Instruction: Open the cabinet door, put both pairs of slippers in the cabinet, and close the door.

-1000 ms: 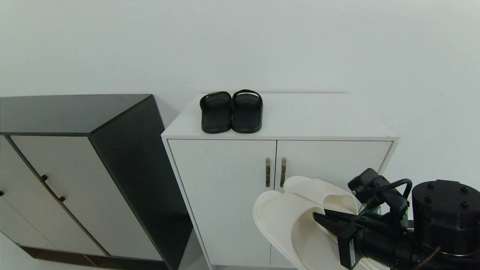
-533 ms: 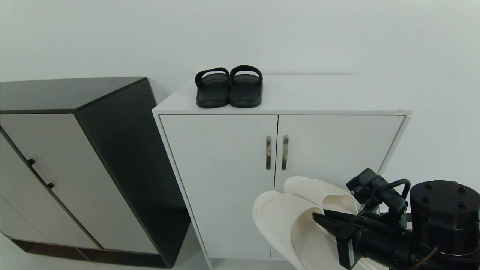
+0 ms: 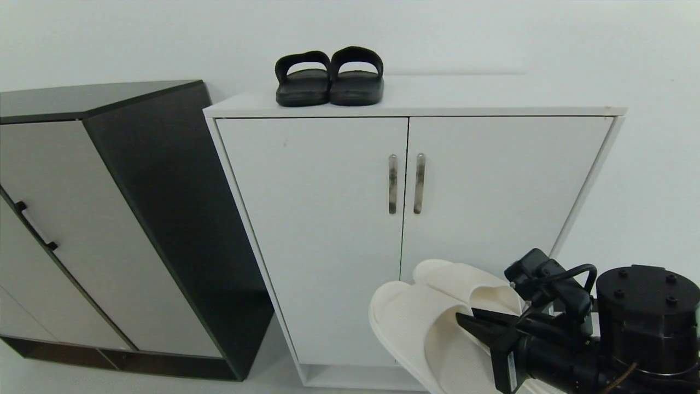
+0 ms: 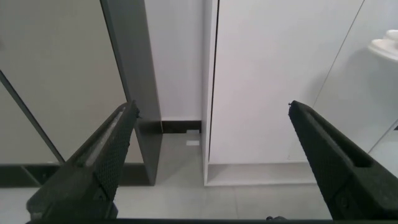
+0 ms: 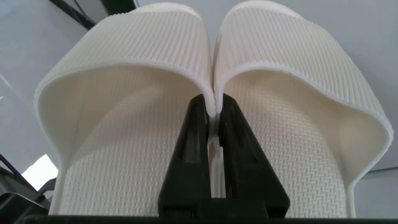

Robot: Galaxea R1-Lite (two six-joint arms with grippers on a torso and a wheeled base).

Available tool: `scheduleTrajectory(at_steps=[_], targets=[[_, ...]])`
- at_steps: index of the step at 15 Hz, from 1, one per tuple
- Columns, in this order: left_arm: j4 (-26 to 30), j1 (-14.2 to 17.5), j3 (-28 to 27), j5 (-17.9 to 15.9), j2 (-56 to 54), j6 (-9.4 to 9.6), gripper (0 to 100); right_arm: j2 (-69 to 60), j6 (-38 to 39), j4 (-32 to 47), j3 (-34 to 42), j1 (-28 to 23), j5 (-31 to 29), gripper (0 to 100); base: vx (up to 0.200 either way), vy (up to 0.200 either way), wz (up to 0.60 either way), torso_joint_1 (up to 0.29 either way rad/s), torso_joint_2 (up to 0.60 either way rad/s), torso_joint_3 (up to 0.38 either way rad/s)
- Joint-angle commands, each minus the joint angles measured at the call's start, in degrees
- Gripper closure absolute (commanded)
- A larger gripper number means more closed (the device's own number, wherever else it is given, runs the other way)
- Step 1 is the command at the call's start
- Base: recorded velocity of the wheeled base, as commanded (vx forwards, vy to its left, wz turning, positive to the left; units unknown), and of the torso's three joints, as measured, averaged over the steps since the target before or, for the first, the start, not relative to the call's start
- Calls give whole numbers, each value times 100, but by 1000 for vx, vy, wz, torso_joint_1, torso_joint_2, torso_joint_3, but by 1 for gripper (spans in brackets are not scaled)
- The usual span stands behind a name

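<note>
A white two-door cabinet (image 3: 328, 230) stands before me with both doors shut and two metal handles (image 3: 392, 183) side by side at the middle. A pair of black slippers (image 3: 330, 76) rests on its top, left of centre. My right gripper (image 3: 469, 324) is low at the right, in front of the right door, shut on the inner edges of a pair of white slippers (image 3: 432, 317) (image 5: 211, 106) held side by side. My left gripper (image 4: 211, 155) is open with nothing between its fingers, well back from the cabinet, facing its lower left part (image 4: 208, 174).
A black cabinet with grey doors (image 3: 109, 230) stands close to the left of the white one, with a narrow gap between them. A white wall is behind. Grey floor (image 4: 186, 199) lies in front.
The head view has shifted: the cabinets sit higher in the picture and more of the doors and the white cabinet's base shows. The right gripper still holds the white slippers in the same spot.
</note>
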Motion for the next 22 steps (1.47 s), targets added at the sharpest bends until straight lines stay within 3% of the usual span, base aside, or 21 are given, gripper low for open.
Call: scheduleTrajectory(at_steps=[1,5,8,10,11,14,15,17,18,19,20,21,22], targets=[[2,-10,-1,-8,78,0,0,-11,1,-7,18,2,1,100,0,0,0,-41,442,388],[2,-89,-1,-8,676,-9,0,-19,1,-7,97,125,19,100,0,0,0,-16,293,275],[-16,-177,-72,-8,843,123,0,-2,1,-7,114,134,28,100,0,0,0,-1,22,19],[-42,-195,-669,-184,1458,-18,0,-11,1,-7,123,134,28,100,0,0,0,0,0,0],[-51,-195,-1285,-816,2241,-106,0,-28,1,-7,114,134,36,100,0,0,0,0,0,0],[-367,-204,-2515,-2328,4192,-114,0,-28,-131,-77,202,143,45,100,0,0,0,0,0,0],[-473,-212,-2647,-2451,4473,-114,0,-28,-175,-95,229,152,45,100,0,0,0,0,0,0],[-1361,-1039,-3095,-2451,5642,-167,0,7,-219,-262,352,292,63,100,0,0,0,0,0,0],[-1475,-1223,-3157,-2398,5756,-211,0,16,-227,-253,369,301,63,100,0,0,0,0,0,0],[-1651,-2014,-3482,-2152,6143,-352,0,51,-227,-262,396,327,63,100,0,0,0,0,0,0],[-1659,-2287,-3623,-2020,6257,-413,0,68,-227,-262,396,327,54,100,0,0,0,0,0,0],[-1668,-2981,-4053,-1722,6574,-642,0,77,-219,-306,387,327,54,100,0,0,0,0,0,0],[-1747,-3306,-4308,-1704,6802,-809,0,68,-219,-306,396,327,54,100,0,0,0,0,0,0]])
